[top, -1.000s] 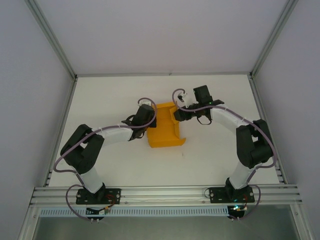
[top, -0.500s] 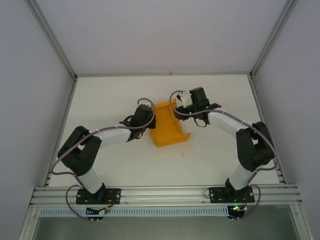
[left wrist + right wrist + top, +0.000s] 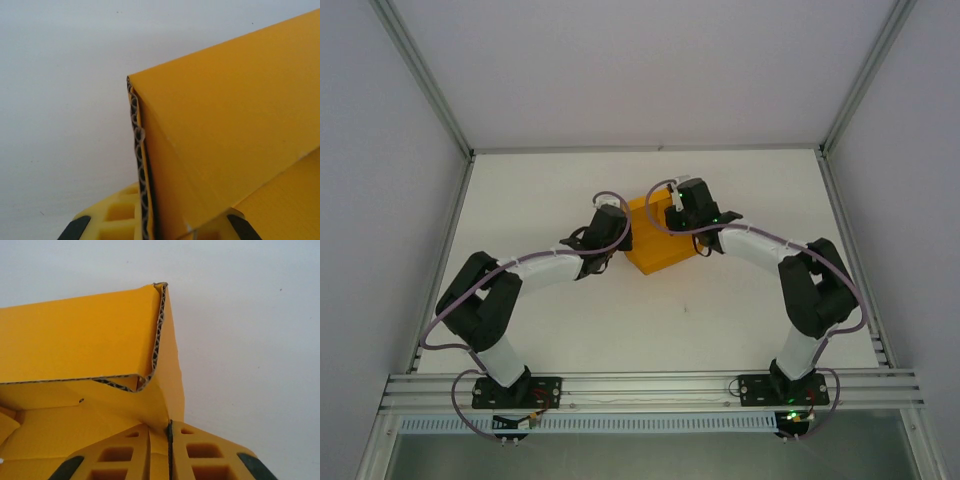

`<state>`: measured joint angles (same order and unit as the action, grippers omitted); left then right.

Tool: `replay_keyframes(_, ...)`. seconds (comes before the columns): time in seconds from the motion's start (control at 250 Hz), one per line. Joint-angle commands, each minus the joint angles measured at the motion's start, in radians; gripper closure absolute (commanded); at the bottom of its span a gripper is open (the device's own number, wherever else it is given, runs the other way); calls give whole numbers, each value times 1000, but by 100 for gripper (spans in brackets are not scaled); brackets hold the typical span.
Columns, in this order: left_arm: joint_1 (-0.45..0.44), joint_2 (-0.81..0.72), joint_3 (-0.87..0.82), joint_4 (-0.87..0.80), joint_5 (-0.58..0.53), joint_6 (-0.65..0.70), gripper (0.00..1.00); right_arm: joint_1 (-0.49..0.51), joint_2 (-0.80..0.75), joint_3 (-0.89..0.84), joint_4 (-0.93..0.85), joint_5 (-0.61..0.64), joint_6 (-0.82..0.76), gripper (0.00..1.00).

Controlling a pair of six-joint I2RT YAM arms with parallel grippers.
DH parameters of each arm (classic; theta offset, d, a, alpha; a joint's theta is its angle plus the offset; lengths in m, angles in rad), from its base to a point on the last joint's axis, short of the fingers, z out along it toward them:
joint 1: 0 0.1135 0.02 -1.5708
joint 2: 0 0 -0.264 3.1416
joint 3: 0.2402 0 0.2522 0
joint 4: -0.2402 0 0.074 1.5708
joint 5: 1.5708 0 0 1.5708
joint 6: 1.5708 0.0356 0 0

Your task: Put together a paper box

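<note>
The left gripper [image 3: 150, 227] is clenched on the paper box [image 3: 225, 140]. In the left wrist view its yellow pads [image 3: 112, 222] sit on either side of a corrugated wall edge that runs down between them. The right gripper [image 3: 170, 442] is partly open. Its two pads [image 3: 210, 452] stand almost together, with a thin card edge standing in the narrow gap between them, against the right pad. That gap shows yellow card, with only a thin dark line by the right pad, and how much of the card, if any, is caught there is hard to make out.

From above, the two wrists meet over the box from opposite sides, the left gripper [image 3: 618, 235] at its left wall and the right gripper [image 3: 675, 212] at its far right corner. They cover much of its far end.

The box is orange-yellow card, folded up into a small block with its walls raised. In the right wrist view a panel leans over the opening, with its fluted edge curling at the corner. Beneath it some folded inner card shows, cut off by the left and bottom edges of the picture. The rest of the inside is hidden, and I cannot tell whether anything lies in it.

The box sits on the white table [image 3: 750, 300], a little beyond the middle and between the two arms. It is well apart from the metal rail [image 3: 650, 388] at the near edge, where the arm bases are bolted.
</note>
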<state>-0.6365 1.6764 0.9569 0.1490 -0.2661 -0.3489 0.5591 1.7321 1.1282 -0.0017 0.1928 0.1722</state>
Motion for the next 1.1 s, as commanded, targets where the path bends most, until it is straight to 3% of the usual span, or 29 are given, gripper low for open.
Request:
replay_keyframes(0.0,-44,-4,58,44,97,-6,100,1,-10,-51,115,37,7,72)
replay_keyframes(0.208,-42,-13,57,35,134,20,100,-34,-90,-123,106,-205,-127,58)
replay_keyframes(0.279,-42,-20,57,33,161,38,100,-62,-123,-138,83,-268,-132,57)
replay_keyframes(0.515,-44,-24,46,23,273,102,100,-81,-165,-153,82,-236,-226,63)
replay_keyframes(0.627,-47,-23,47,29,272,92,100,-79,-152,-153,131,-217,-179,79)
replay_keyframes(0.735,-51,-15,58,18,242,61,100,-69,-148,-184,223,-79,-53,88)
replay_keyframes(0.846,-56,6,94,-39,169,26,100,-36,-145,-203,257,116,8,90)
replay_keyframes(0.97,-62,27,132,-89,108,-20,100,18,-107,-144,156,394,61,93)
replay_keyframes(1.022,-67,34,151,-108,53,-58,100,30,-80,-110,92,510,151,95)
replay_keyframes(1.094,-76,49,184,-164,-44,-109,100,32,-48,-72,6,576,275,93)
